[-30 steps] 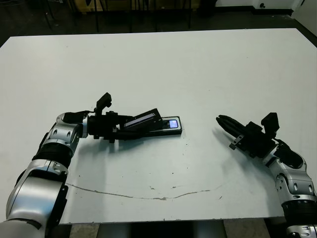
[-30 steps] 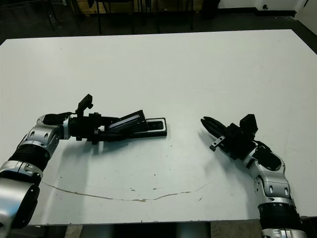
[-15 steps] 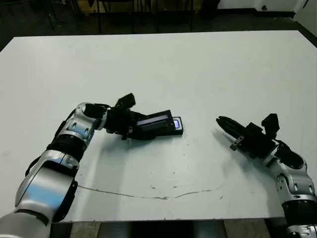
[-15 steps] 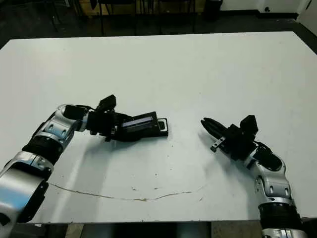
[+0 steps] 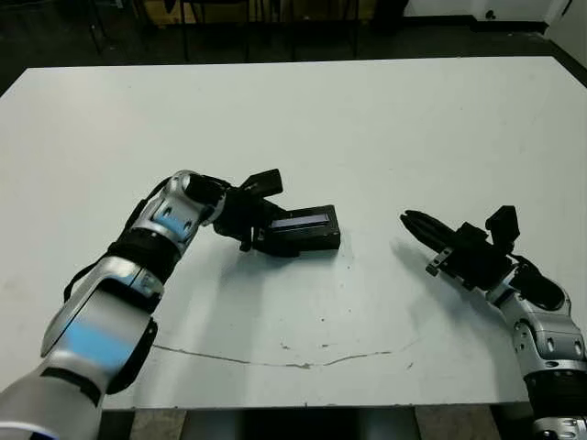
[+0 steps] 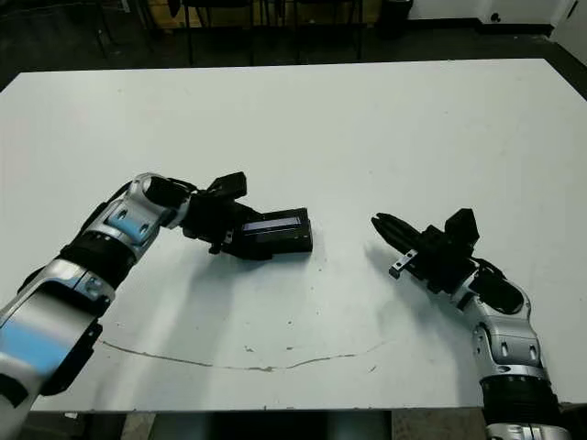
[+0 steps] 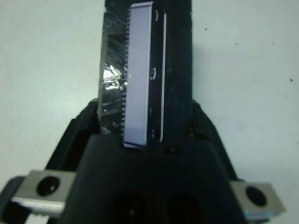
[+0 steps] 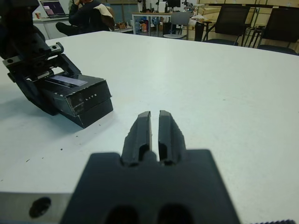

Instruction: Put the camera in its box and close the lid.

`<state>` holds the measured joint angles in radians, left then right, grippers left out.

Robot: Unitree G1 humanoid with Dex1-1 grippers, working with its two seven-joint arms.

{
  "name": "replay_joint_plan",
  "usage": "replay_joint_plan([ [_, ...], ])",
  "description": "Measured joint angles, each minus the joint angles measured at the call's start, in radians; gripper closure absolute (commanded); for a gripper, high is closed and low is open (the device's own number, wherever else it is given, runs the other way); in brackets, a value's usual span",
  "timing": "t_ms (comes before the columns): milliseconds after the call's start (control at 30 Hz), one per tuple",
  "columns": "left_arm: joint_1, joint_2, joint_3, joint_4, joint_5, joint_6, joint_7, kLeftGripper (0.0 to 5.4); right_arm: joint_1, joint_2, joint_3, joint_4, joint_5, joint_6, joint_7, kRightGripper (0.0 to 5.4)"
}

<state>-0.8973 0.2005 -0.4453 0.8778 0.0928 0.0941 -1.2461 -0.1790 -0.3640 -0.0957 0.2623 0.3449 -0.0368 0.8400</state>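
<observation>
Lid point(image 5: 304, 223), flat black with a pale strip, sat pinched in the left pincer point(image 5: 261, 231) over the box point(image 6: 292, 243); right pincer point(image 5: 417, 225) closed, empty, on a scuffed white counter point(image 5: 367, 128).

My table point(image 5: 385, 119) white, one thin dark scratch | lid point(image 5: 307, 226) black, pale bluish-grey strip on top | box point(image 8: 93, 111) black outside | my fingers point(image 8: 144, 130) black | my arms silver-grey with black joints
</observation>
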Motion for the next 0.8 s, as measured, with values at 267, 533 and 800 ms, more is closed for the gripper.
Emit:
replay_joint_plan([
  [267,-0.090,-0.054,-0.007,0.176,0.022,-0.023,-0.013,2.62,0.028,0.002,0.002,-0.050,-0.002,0.011,-0.023,5.40],
  [533,-0.135,-0.085,-0.005,0.263,0.046,-0.043,-0.024,2.62,0.035,0.011,0.004,-0.048,0.000,0.000,-0.023,5.40],
  [800,-0.133,-0.084,-0.006,0.269,0.072,-0.092,-0.033,2.62,0.056,0.007,0.015,-0.104,-0.017,0.038,-0.062,5.40],
])
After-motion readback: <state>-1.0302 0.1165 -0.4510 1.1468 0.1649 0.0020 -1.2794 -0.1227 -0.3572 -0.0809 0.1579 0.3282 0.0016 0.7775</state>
